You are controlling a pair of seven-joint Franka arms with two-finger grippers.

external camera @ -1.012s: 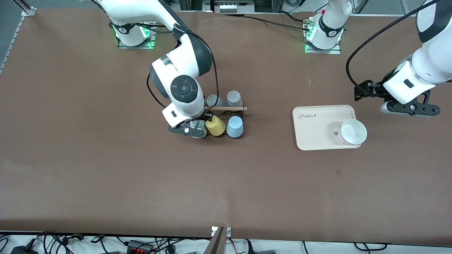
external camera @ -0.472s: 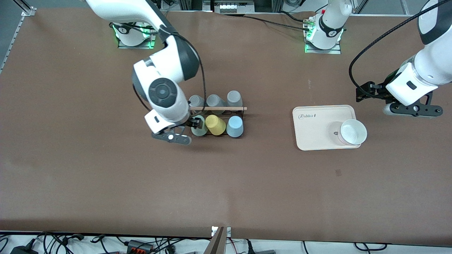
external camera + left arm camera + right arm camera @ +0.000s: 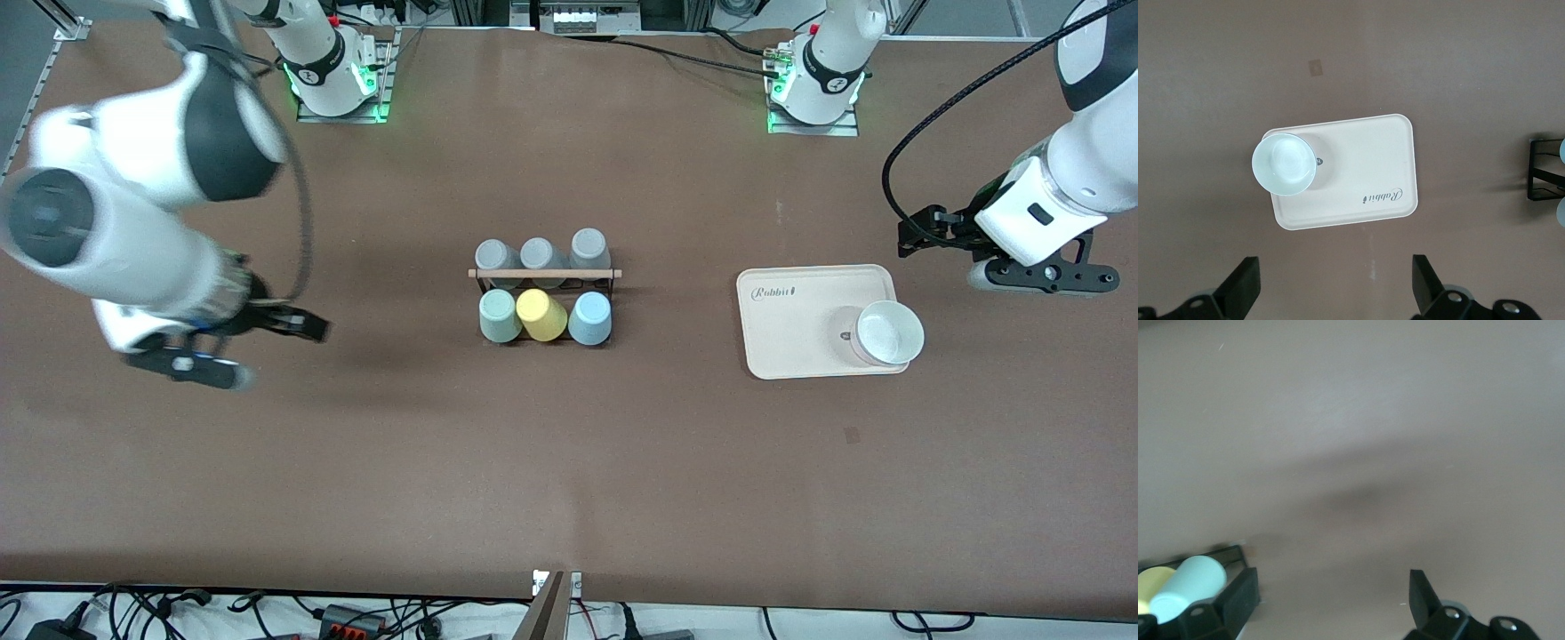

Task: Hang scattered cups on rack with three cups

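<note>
The black wire rack [image 3: 544, 274] with its wooden dowel stands mid-table. The mint-green cup [image 3: 500, 316] and the light blue cup [image 3: 590, 318] hang on its side nearer the front camera, with a yellow cup [image 3: 540, 315] between them. My right gripper [image 3: 187, 366] is open and empty over bare table toward the right arm's end, well away from the rack. Its wrist view shows the open gripper [image 3: 1335, 607], the mint-green cup [image 3: 1188, 587] and a rack corner [image 3: 1231, 555]. My left gripper [image 3: 1036, 276] waits open and empty beside the tray; it also shows in its wrist view [image 3: 1335, 293].
Three grey cups [image 3: 537, 254] hang on the rack's side farther from the front camera. A beige tray [image 3: 800, 329] holds a white bowl [image 3: 889, 332] toward the left arm's end; the left wrist view shows the tray [image 3: 1365, 167] and the bowl [image 3: 1285, 165].
My right gripper let go of the mint-green cup on the rack and swung away toward the right arm's end of the table. The left arm barely moved.
</note>
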